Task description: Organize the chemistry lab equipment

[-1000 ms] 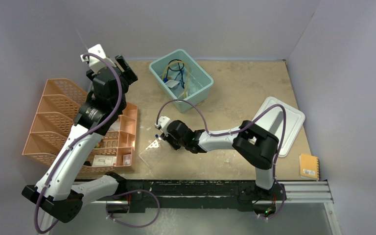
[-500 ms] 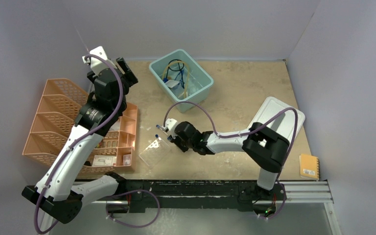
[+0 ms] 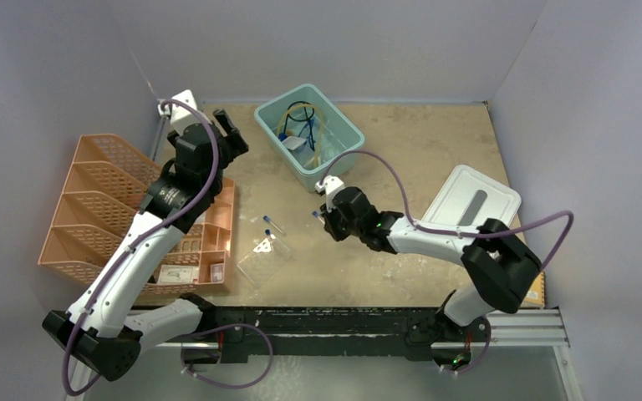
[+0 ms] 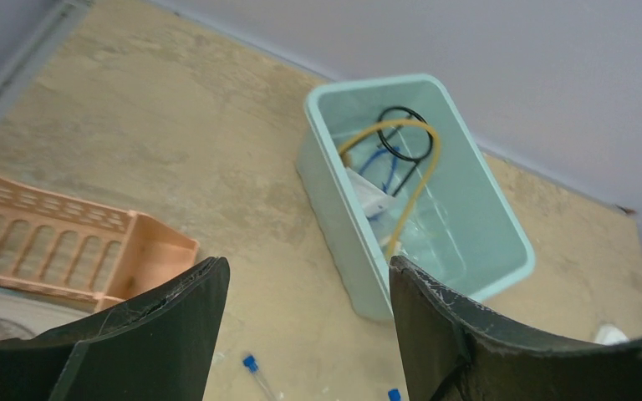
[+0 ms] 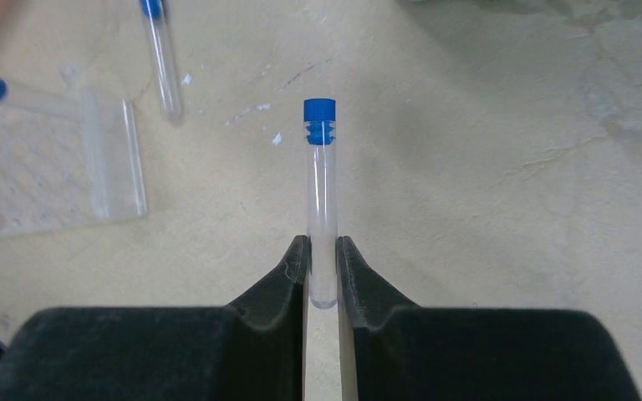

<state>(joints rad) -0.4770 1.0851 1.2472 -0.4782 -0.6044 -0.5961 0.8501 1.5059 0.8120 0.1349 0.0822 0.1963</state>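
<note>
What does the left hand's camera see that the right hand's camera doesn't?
Only the left wrist view: the teal bin holding amber tubing and a black ring, the orange organizer, and the open left gripper. Only the right wrist view: the right gripper shut on a blue-capped tube, plus the clear rack. Both: the tan table and a loose tube lying on it.

Right gripper (image 5: 322, 253) lifted blue-capped tube (image 5: 320, 180) away from clear rack (image 3: 264, 264).
</note>
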